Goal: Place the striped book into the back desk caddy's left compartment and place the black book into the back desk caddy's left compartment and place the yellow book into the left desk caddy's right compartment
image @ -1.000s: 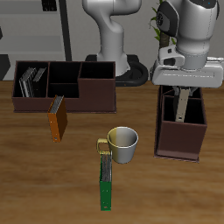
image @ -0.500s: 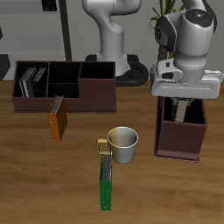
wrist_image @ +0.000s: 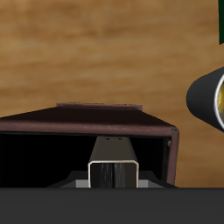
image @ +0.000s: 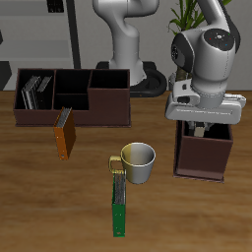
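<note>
So the gripper (image: 204, 126) is hanging right over the left desk caddy (image: 204, 157), the dark brown box standing by itself on the table (image: 39, 197), with the fingers dipped down inside its opening. In the wrist view there's a thin book-like slab (wrist_image: 115, 173) standing upright inside that caddy (wrist_image: 87, 131), directly under the camera, but honestly I can't tell its colour there, and I can't tell if the jaws are clamped on it or spread apart because the fingers are hidden behind the hand's body and the caddy wall. The back desk caddy (image: 74, 96) is the long three-section one farther back on the table; the end compartment farthest from the arm has a dark book (image: 35, 91) leaning in it, looks black, maybe more than one, hard to say. An orange-brown book (image: 65, 134) stands upright just in front of that long caddy, touching or nearly touching its front wall. Nearer the table's front edge a white mug (image: 140, 163) sits with a green book (image: 119, 203) right beside it, standing upright and running toward the front edge. The mug (wrist_image: 210, 96) and a sliver of the green book (wrist_image: 220, 22) also peek into the wrist view.
</note>
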